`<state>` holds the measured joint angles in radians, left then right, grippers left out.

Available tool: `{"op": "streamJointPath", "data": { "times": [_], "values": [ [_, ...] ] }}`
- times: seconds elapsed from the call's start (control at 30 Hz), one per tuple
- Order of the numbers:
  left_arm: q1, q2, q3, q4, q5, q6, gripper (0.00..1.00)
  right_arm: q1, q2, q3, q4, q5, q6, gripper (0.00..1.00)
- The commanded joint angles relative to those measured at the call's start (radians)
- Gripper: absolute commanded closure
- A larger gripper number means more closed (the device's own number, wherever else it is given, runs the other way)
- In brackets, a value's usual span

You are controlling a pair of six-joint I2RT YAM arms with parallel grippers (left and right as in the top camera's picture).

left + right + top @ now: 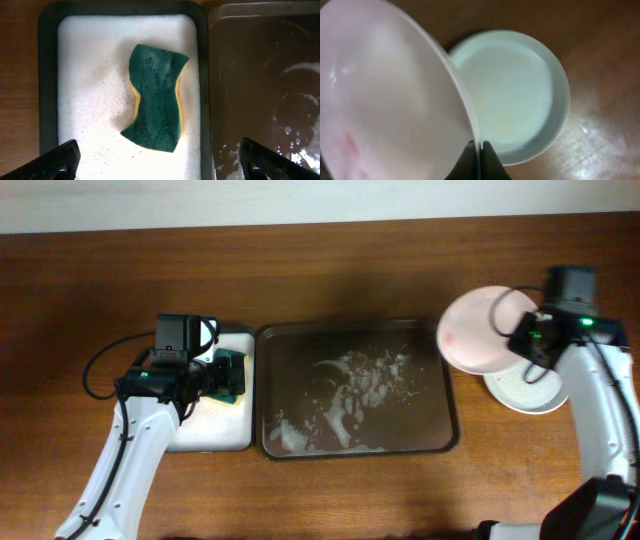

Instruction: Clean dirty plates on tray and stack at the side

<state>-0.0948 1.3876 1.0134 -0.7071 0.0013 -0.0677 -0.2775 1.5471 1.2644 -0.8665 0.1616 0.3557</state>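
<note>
One white plate clamped at rim by right gripper, tilted over green plate right of tray; stacking step, level lowering required.

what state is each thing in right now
white plate: tilted, rim pinched by right end effector, faint red smear
pale green plate: flat on the table, looks clean
large tray: soapy water, no plates
sponge: lying loose on the foamy small tray
left end effector: open, above the sponge

Sudsy tray — tilted plate over flat plate
</note>
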Motion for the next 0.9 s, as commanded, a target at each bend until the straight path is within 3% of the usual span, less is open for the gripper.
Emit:
{"op": "streamJointPath", "data": {
  "times": [0.0,0.17,0.2,0.27,0.3,0.37,0.43,0.47,0.53,0.57,0.63,0.77,0.87],
  "values": [
    [0.006,0.004,0.003,0.002,0.011,0.005,0.01,-0.166,0.068,-0.01,-0.002,-0.107,0.024,0.96],
    [0.006,0.004,0.003,-0.001,0.011,0.005,0.0,-0.321,0.177,-0.01,0.0,-0.11,0.024,0.96],
    [0.006,0.004,0.003,-0.002,0.011,0.005,0.01,-0.325,0.183,-0.01,0.008,-0.132,0.024,0.72],
    [0.006,0.004,0.003,-0.002,0.011,0.005,0.01,-0.319,0.183,-0.01,0.021,-0.282,0.023,0.45],
    [0.006,0.004,0.003,-0.002,0.011,0.005,0.01,-0.31,0.183,-0.01,0.021,-0.372,0.005,0.4],
    [0.006,0.004,0.003,0.003,0.011,0.004,0.01,-0.246,0.183,-0.01,0.019,-0.583,-0.163,0.32],
    [0.006,0.004,0.003,0.034,0.01,-0.033,0.01,-0.113,0.183,-0.01,0.01,-0.602,-0.259,0.22],
    [0.006,0.004,0.003,0.044,-0.009,-0.131,0.01,-0.023,0.183,-0.01,0.001,-0.59,-0.301,0.16],
    [0.006,0.004,0.003,0.019,-0.035,-0.241,0.0,0.126,0.183,-0.006,-0.045,-0.523,-0.3,0.11],
    [0.006,0.004,0.003,-0.029,-0.034,-0.266,0.01,0.202,0.182,0.002,-0.108,-0.465,-0.299,0.01],
    [0.006,0.004,0.003,-0.181,-0.027,-0.265,0.01,0.288,0.172,0.015,-0.222,-0.368,-0.299,0.01],
    [0.006,-0.006,0.002,-0.433,0.003,-0.264,0.01,0.337,0.062,0.006,-0.365,-0.359,-0.296,0.01],
    [-0.01,-0.155,-0.03,-0.446,0.002,-0.257,0.01,0.338,-0.198,-0.123,-0.312,-0.355,-0.296,0.01]
  ]
}}
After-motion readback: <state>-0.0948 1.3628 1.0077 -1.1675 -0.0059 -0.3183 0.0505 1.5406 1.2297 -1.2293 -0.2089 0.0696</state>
